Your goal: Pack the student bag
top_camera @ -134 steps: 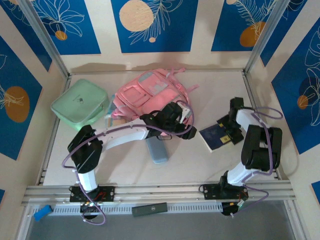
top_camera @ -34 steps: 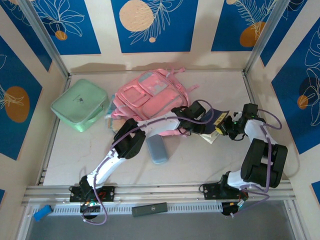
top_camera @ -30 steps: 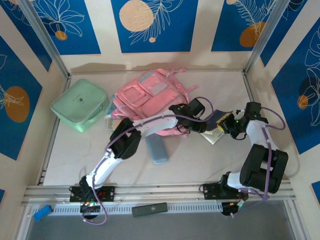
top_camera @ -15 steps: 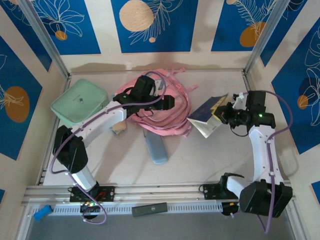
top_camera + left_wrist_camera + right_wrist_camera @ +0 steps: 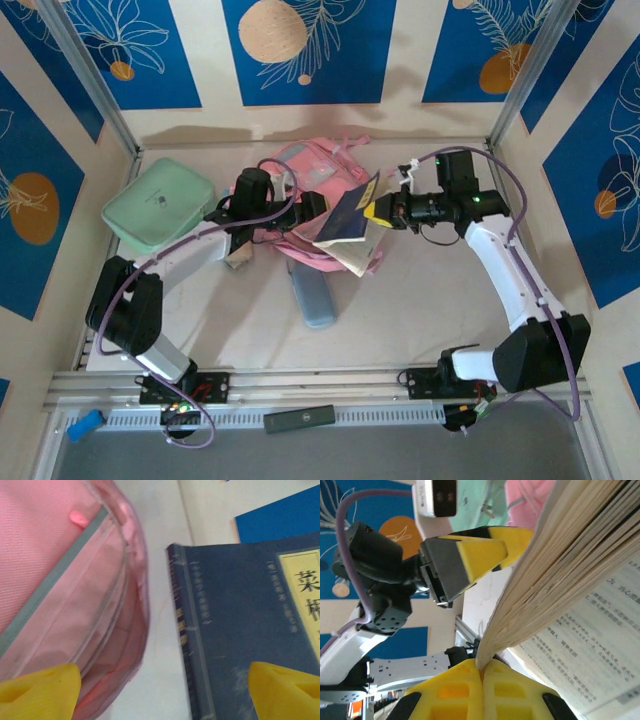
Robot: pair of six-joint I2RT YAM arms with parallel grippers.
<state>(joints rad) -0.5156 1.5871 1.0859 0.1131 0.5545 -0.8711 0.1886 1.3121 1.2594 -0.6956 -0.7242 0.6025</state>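
From above, the student bag [image 5: 330,170] lies at the far middle of the surface [image 5: 430,300], partly covered by the left arm. The left fingers [image 5: 312,205] sit over the bag's near right part, spread wide with nothing in them. The right arm reaches in from the right. Its right fingers [image 5: 378,212] are clamped on a dark blue book [image 5: 345,222], which is held tilted over the bag's right side with pale pages hanging toward the near edge. A mint green case [image 5: 160,205] lies left of the bag, and a grey-blue pouch [image 5: 315,295] lies just near of it.

From the left wrist, the two yellow left fingers [image 5: 40,685] stand at the lower corners, far apart and gripping nothing. The pink bag [image 5: 50,555], with a grey-blue strip, is on the left. The book's cover [image 5: 235,605] is on the right, with pale surface [image 5: 160,530] between them.

From the right wrist, the right fingers [image 5: 481,680] are pressed together on the book's edge. Fanned pages [image 5: 570,580] rise to the upper right. Beyond them are a yellow-and-black finger of the left arm [image 5: 470,555] and a patch of pink bag [image 5: 530,495].
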